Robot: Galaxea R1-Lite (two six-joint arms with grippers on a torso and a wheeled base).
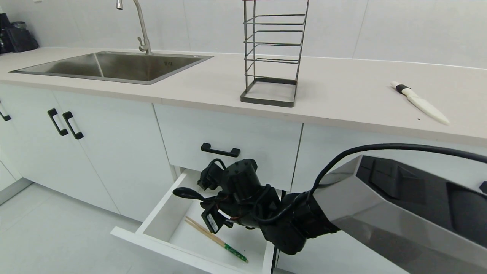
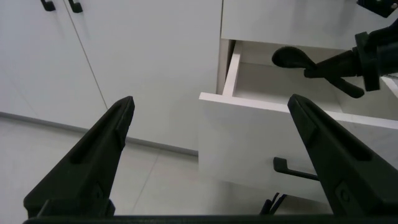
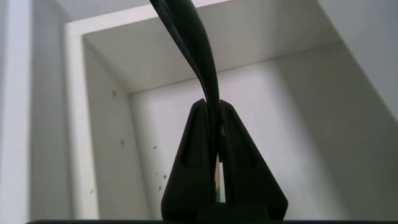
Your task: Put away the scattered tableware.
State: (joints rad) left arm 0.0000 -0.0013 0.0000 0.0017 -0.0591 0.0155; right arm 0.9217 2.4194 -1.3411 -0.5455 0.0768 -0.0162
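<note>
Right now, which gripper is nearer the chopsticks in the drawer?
Right. The right gripper, shut on a black spoon, hangs over the open drawer just above the chopsticks. The left gripper is open, outside the drawer, off its left front corner.

No text or number can be read with certainty. A small dark mark [image 1: 168, 63] stands on the back inner wall of the sink [image 1: 125, 66], and a white label [image 1: 212, 223] with fine black print sits on the right arm [image 1: 289, 224], but both are too small to make out. The green ends of the chopsticks [image 1: 213, 238] carry pale specks that are also not legible.
</note>
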